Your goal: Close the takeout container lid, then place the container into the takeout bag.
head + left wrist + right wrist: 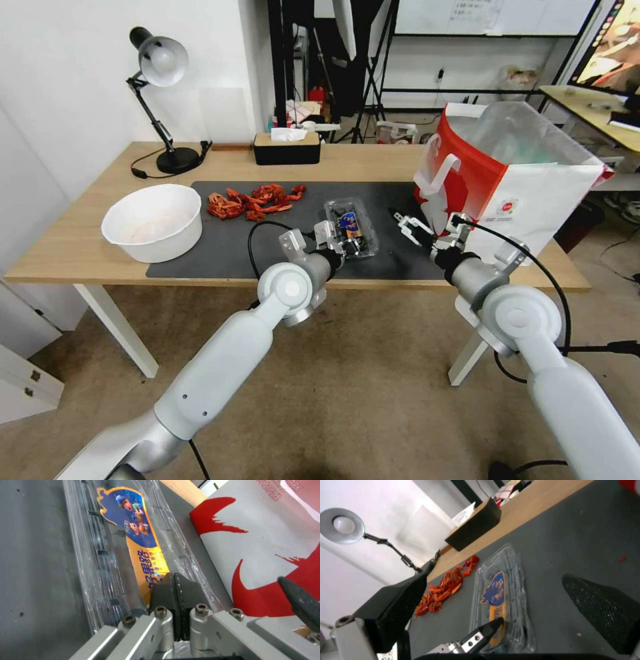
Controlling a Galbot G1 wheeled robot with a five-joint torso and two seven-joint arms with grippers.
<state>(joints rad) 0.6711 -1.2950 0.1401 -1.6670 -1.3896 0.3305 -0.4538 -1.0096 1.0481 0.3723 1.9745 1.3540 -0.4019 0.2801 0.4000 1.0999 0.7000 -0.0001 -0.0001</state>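
The takeout container (pixel 353 225) lies flat on the dark mat, a small clear clamshell with nothing inside. Its lid (pixel 100 555) is down and carries a long blue and gold label (pixel 146 555). My left gripper (pixel 341 248) is shut, with its fingertips (pixel 166 587) pressed together on the near end of the lid. To the right, my right gripper (pixel 415 230) hangs open above the mat, between the container (pixel 500 597) and the takeout bag (pixel 527 180). The bag is a large white paper bag with a red side, standing upright with its mouth open.
A big white bowl (pixel 152 221) sits at the left of the mat (pixel 220 257), with red scraps (pixel 252 200) between it and the container. A black tissue box (pixel 287 148) and a desk lamp (pixel 160 73) stand at the back. The table's front edge (pixel 200 283) runs just below my grippers.
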